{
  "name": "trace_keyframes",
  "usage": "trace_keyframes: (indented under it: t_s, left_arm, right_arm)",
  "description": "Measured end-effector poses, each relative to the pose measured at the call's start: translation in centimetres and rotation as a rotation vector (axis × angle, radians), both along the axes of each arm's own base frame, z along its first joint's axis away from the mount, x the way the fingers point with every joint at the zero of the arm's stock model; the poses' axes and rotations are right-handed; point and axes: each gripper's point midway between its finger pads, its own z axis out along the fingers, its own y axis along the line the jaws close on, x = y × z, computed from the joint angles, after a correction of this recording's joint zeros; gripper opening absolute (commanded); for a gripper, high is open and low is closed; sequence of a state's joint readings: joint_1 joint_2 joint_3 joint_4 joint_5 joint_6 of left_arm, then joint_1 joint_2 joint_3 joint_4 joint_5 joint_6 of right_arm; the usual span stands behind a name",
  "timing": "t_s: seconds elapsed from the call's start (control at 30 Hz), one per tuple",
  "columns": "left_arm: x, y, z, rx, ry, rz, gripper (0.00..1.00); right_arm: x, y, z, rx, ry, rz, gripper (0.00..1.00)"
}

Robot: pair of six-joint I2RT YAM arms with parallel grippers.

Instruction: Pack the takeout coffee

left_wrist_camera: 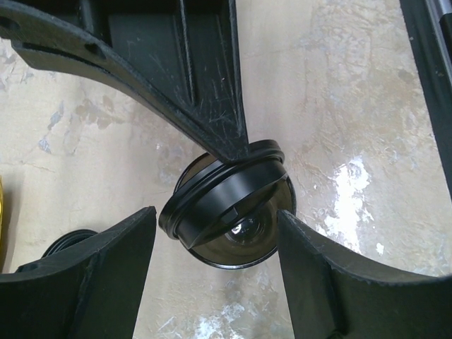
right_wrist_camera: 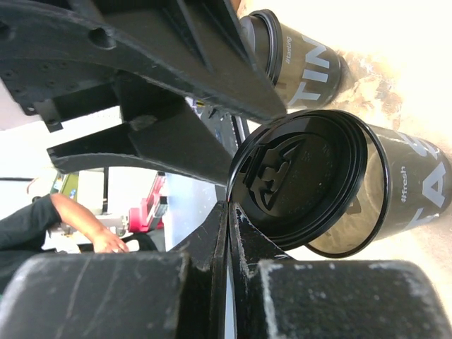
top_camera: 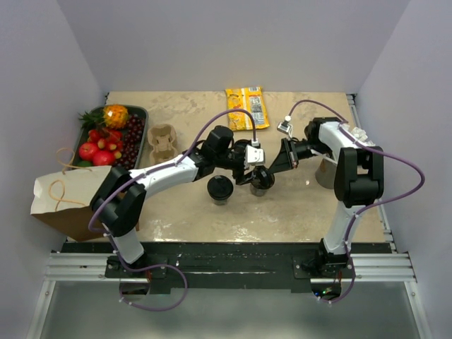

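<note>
So: dark cup (right_wrist_camera: pixel 395 191) reads "#fresh"; right gripper (right_wrist_camera: pixel 227 212) pinches its glossy black lid (right_wrist_camera: pixel 296 176); left gripper (left_wrist_camera: pixel 219 233) open, straddling cup.

My two arms are built of white links with black joints. A purple cable (top_camera: pixel 224 116) loops along the left one, another purple cable (top_camera: pixel 406 169) trails down the right. Both bases (top_camera: pixel 226 267) sit bolted on a black plate over silver rails. Each tool has matte black fingers (left_wrist_camera: pixel 78 275), scuffed and scratched, with small holes near the mount.
</note>
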State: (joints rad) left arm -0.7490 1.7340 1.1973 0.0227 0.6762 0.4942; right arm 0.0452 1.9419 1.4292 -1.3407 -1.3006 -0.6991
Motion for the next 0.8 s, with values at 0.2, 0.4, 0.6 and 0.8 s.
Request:
trace_keyframes:
  t_s: [0.2, 0.4, 0.6, 0.8]
  left_arm:
    - [0.9, -0.2, -0.4, 0.003, -0.018, 0.025, 0.73]
    - [1.4, -0.7, 0.3, -0.022, -0.042, 0.033, 0.73]
    - [1.7, -1.3, 0.0, -0.025, -0.038, 0.032, 0.73]
    - [1.8, -1.4, -0.7, -0.020, -0.015, 0.037, 0.73]
  right_arm:
    - [0.2, -0.3, 0.0, -0.003, 0.012, -0.014, 0.07]
    - [0.2, -0.6, -0.3, -0.011, 0.023, -0.023, 0.12]
    - [0.3, -0.9, -0.7, -0.034, 0.021, -0.023, 0.18]
    - [0.7, -1.3, -1.4, -0.065, 0.026, -0.039, 0.25]
